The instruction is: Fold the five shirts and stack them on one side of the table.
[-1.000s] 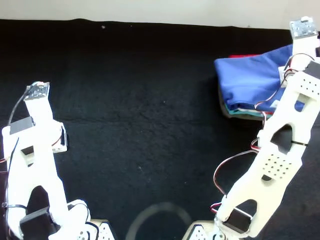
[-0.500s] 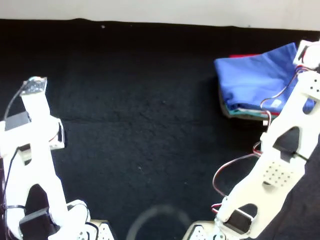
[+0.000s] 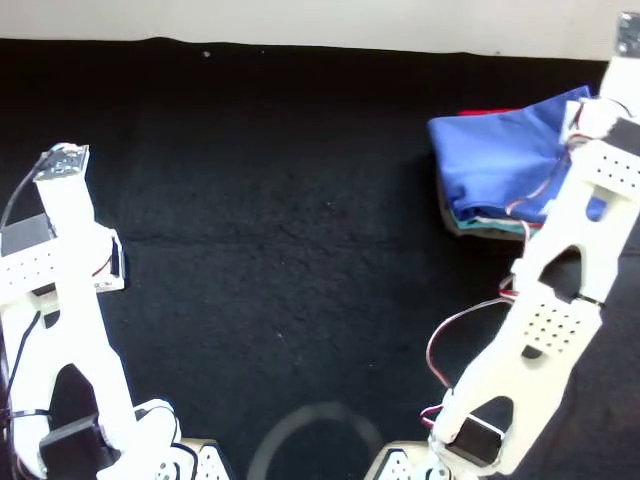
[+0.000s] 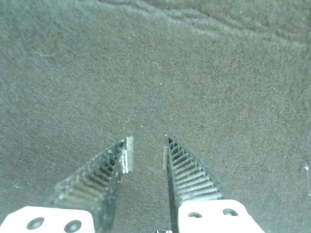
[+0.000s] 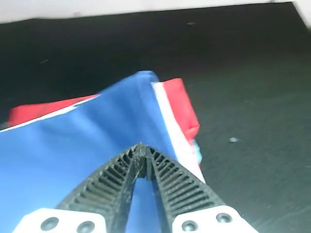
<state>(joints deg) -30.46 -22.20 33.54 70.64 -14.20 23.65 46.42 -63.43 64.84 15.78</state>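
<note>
On black table (image 3: 300,200), stacked shirts (image 3: 500,170), blue topmost

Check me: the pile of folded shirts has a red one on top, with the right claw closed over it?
No: the top shirt is blue; a red shirt only peeks out beneath. The right wrist view shows it, with the right gripper closed over the pile.
</note>
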